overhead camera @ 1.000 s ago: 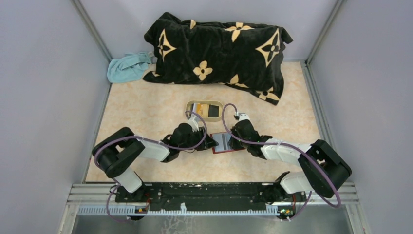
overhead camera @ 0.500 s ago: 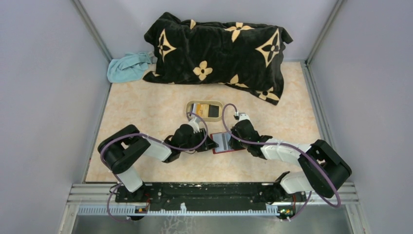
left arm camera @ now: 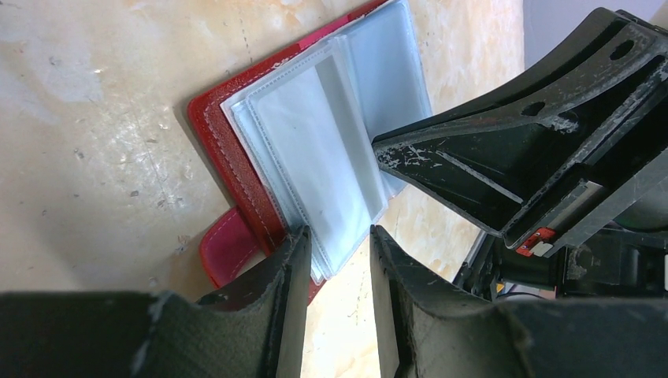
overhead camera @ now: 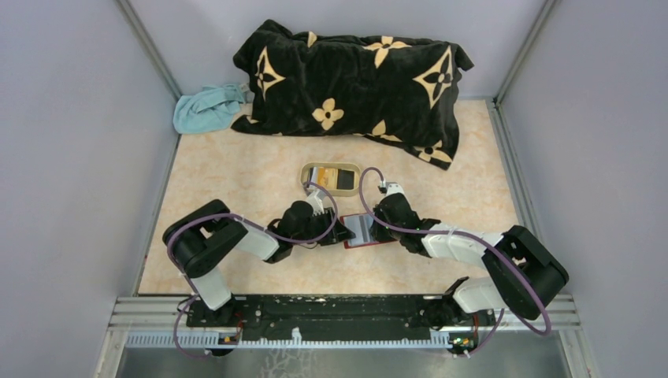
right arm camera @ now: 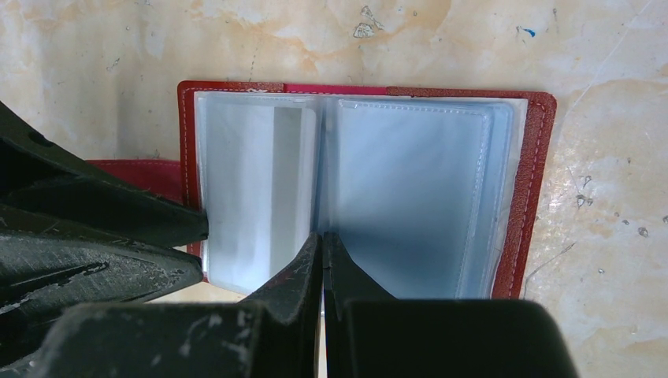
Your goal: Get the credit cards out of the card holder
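The card holder (overhead camera: pixel 370 231) is lying open and flat on the table (overhead camera: pixel 236 181), just in front of the arms, with both grippers meeting over it. The left gripper (left arm camera: pixel 339 236) is reaching in from the holder's left edge with its fingers partly spread; the near corner of the clear sleeves (left arm camera: pixel 315 150) is sitting in the gap between them, and light is showing between the sleeves and one finger. The red tab (left arm camera: pixel 228 248) is sticking out beside the other finger. The right gripper (right arm camera: pixel 321 240) is coming down with its fingers pressed together, its tips resting on the holder's middle fold, between the left and right sleeve pages.

Just beyond the holder, an oval tray (overhead camera: pixel 307 175) is holding the credit cards (overhead camera: pixel 342 182): black, orange-yellow and white ones are lying inside it. A black blanket (overhead camera: pixel 354 79) and a teal cloth (overhead camera: pixel 206 109) are lying at the far end.
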Motion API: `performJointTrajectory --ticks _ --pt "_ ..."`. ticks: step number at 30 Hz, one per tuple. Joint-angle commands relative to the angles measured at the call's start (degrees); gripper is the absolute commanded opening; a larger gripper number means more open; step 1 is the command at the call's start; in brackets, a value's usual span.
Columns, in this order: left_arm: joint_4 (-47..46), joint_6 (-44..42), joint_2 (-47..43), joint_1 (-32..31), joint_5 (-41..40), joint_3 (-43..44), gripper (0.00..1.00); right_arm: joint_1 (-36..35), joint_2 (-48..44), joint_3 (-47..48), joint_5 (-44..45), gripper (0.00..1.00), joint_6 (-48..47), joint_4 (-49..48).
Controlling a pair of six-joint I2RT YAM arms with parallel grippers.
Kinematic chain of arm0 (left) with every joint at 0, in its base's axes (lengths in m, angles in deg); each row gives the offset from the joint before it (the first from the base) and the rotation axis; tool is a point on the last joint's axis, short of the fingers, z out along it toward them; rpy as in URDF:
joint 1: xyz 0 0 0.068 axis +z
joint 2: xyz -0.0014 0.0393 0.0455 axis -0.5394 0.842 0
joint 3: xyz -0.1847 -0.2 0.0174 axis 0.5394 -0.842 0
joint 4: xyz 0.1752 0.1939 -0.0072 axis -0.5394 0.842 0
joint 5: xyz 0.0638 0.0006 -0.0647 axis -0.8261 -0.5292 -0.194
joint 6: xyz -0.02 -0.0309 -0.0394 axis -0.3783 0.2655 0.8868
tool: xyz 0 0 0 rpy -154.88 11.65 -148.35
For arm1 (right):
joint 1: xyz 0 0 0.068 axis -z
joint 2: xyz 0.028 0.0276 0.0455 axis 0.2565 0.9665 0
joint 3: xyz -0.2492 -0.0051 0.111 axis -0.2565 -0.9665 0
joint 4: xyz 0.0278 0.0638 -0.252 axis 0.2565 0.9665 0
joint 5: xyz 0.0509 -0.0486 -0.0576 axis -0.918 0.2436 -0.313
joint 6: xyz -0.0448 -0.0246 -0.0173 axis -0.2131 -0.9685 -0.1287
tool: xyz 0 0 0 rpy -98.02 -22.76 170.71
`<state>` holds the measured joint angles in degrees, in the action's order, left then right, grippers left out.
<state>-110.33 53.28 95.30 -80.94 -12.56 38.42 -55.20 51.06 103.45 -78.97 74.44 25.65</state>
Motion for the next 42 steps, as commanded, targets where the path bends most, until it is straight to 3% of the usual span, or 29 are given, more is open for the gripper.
performJointTrajectory --ticks 1,14,25,42 --pt "-4.16 0.99 1.39 -0.27 1.66 1.00 0.40 -0.18 0.81 -0.36 -0.70 0.00 -0.02 -1.15" --pt "-5.77 1.63 -1.19 -0.27 1.43 1.84 0.40 -0.18 2.03 -0.88 -1.40 0.00 0.20 -2.67" --pt "-1.78 0.41 -4.65 -0.38 1.94 4.46 0.40 -0.18 2.70 -1.18 -1.49 0.00 0.32 -3.50" --pt "-3.00 0.78 -0.70 -0.83 3.40 6.53 0.39 -0.18 -1.76 -1.83 -0.32 0.00 0.97 -1.68"
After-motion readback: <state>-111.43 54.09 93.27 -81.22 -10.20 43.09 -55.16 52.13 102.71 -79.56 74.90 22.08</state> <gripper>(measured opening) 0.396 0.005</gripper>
